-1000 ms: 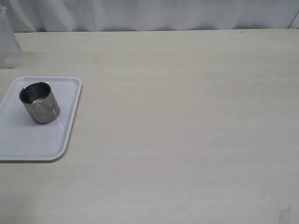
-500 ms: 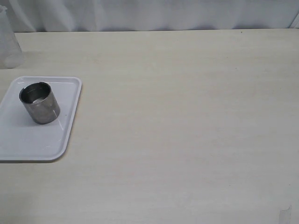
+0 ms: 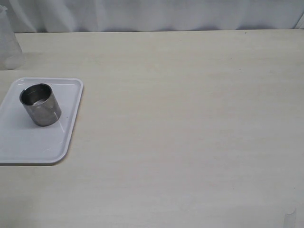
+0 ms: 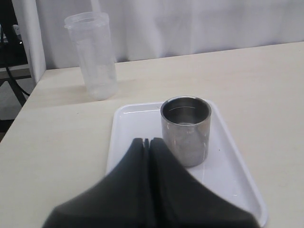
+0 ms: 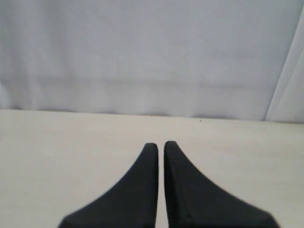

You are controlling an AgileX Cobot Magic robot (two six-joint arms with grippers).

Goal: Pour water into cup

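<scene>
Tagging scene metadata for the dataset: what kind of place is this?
Probably a lab or test bench rather than a kitchen: a pale wood-grain table, a plain white curtain as backdrop, and only a few staged props, a steel cup on a white tray with a plastic beaker near it.
</scene>
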